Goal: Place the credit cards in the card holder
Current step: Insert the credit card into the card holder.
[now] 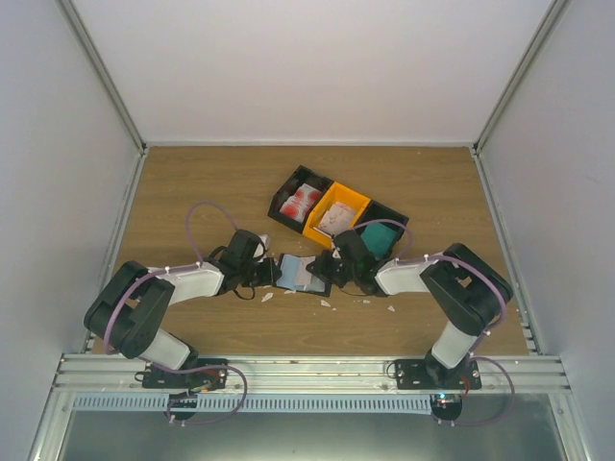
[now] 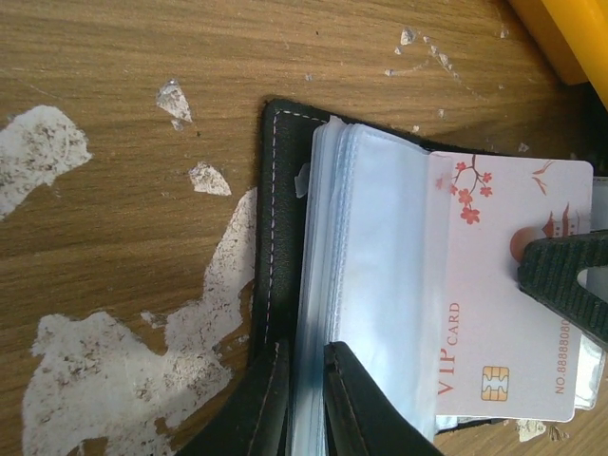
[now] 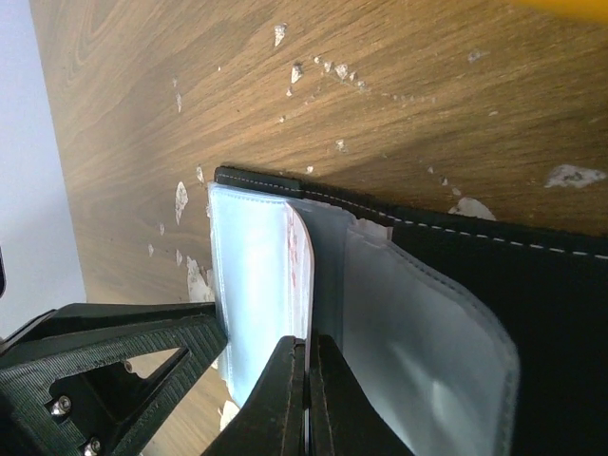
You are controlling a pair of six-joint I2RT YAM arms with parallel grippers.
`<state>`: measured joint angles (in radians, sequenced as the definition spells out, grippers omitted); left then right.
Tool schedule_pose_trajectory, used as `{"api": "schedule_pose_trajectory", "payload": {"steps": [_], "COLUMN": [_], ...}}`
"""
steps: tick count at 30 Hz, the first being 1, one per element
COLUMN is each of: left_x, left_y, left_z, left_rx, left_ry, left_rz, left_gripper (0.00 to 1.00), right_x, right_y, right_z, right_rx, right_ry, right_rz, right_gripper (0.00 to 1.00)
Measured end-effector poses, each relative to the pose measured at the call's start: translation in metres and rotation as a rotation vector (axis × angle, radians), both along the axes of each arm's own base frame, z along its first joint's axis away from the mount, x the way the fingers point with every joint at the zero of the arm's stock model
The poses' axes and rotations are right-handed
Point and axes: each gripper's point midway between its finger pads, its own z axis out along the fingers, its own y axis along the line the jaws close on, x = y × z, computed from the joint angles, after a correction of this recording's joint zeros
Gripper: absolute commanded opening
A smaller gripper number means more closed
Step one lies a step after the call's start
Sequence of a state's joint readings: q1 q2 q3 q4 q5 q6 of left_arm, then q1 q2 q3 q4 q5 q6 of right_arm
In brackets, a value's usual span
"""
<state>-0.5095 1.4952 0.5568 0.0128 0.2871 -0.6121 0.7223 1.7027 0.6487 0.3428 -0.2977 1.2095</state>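
The black card holder (image 1: 298, 272) lies open on the wood between both arms, its clear sleeves fanned up. In the left wrist view my left gripper (image 2: 306, 348) pinches the stack of sleeves beside the black cover (image 2: 281, 209). A pale pinkish-white credit card (image 2: 494, 275) printed "VIP CARD", with red blossoms, lies partly inside a sleeve. My right gripper (image 3: 306, 344) is shut on that card's near edge (image 3: 302, 256). One right fingertip (image 2: 570, 280) shows on the card, and the left finger (image 3: 114, 353) shows beside the sleeves. More credit cards sit in the bins.
Three bins stand in a row just behind the holder: a black one (image 1: 300, 200) with red-and-white cards, an orange one (image 1: 338, 211) with pale cards, and a black one (image 1: 382, 236) with teal cards. White scraps and worn patches (image 2: 38, 152) mark the wood.
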Motion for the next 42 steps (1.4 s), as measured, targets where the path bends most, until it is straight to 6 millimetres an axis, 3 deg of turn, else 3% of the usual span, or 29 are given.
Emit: {"api": "schedule_pose_trajectory", "payload": {"steps": [15,34,42], "left_x": [-0.001,0.000,0.000], "left_y": [0.000,0.000,0.000], "left_z": [-0.001,-0.002,-0.002], "left_rx": [-0.004,-0.003,-0.004], "left_ry": [-0.006,-0.008,-0.008], "left_rz": [-0.003,-0.001,-0.001], "left_gripper": [0.11,0.11,0.11], "right_x": [0.005,-0.004,0.000], "right_y": [0.016,0.006,0.019], "right_z": [0.000,-0.002,-0.005], "right_rx": [0.007,-0.043,-0.029], "right_ry": [-0.016,-0.011,-0.017], "right_rz": [0.019,0.007,0.061], "right_gripper": [0.04,0.01,0.01]}}
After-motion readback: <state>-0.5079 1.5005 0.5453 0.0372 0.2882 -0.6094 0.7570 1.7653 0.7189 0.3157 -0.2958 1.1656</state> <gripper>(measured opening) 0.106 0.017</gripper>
